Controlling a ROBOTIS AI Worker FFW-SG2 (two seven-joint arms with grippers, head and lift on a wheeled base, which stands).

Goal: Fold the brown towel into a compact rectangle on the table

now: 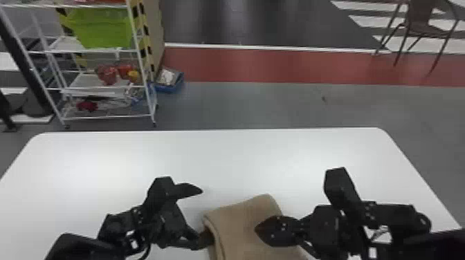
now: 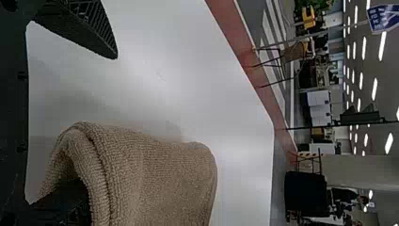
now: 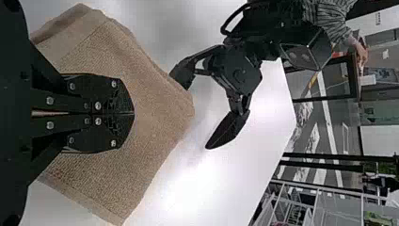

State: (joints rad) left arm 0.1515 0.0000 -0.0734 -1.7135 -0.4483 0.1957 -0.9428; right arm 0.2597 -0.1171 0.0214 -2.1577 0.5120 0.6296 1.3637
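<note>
The brown towel lies folded in layers at the near middle of the table. In the head view my left gripper stands open at its left side, one finger over bare table and the other at the folded edge. The left wrist view has my left gripper with one finger tucked inside the fold of the towel; that fingertip is hidden. My right gripper is over the towel's right part. Seen from its wrist, the right gripper is shut, fingers together, above the towel, nothing visibly between them.
The white table extends beyond and to both sides of the towel. Past its far edge stand a white wire shelf with a green bin, a blue crate on the floor and a chair.
</note>
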